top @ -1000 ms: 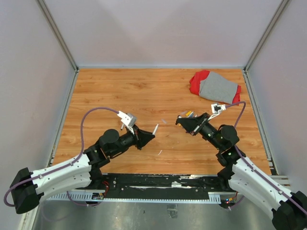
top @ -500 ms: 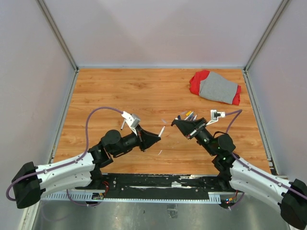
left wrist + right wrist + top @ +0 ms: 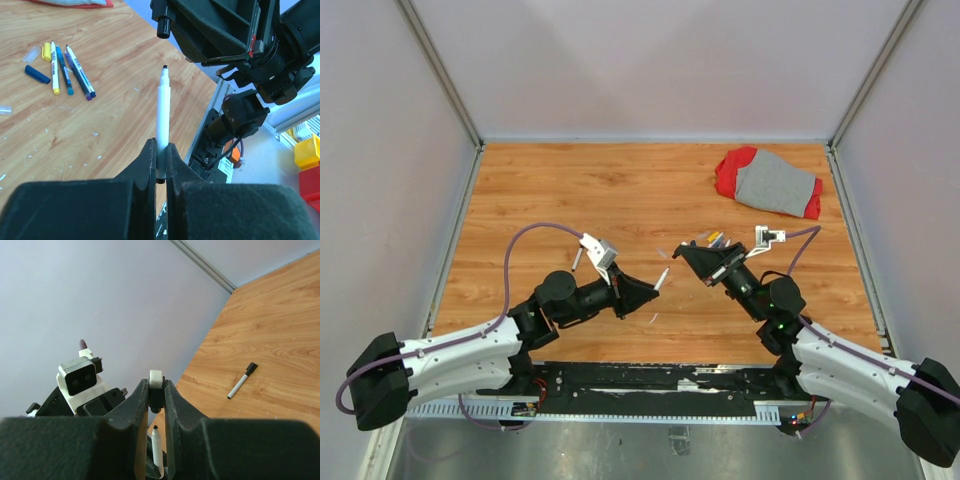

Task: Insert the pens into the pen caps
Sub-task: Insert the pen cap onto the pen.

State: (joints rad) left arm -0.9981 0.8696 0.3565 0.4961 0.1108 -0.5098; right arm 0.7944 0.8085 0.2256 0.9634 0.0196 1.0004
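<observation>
Surface: wood-grain surface [image 3: 570,190], pale walls [image 3: 650,70] on three sides, red-grey cloth [image 3: 770,182] at far right.
Pen [image 3: 163,115]: white barrel, dark tip, raised over the surface, pointing at the pen cap [image 3: 163,27], apart.
Left claw [image 3: 160,150]: clamped on pen.
Right claw [image 3: 156,387]: pinching pen cap.
Loose pens [image 3: 65,70]: clustered on surface.

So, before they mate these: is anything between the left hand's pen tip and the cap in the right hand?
Nothing visible. The pen in the left hand points toward the cap in the right hand, with only air between them.
</observation>
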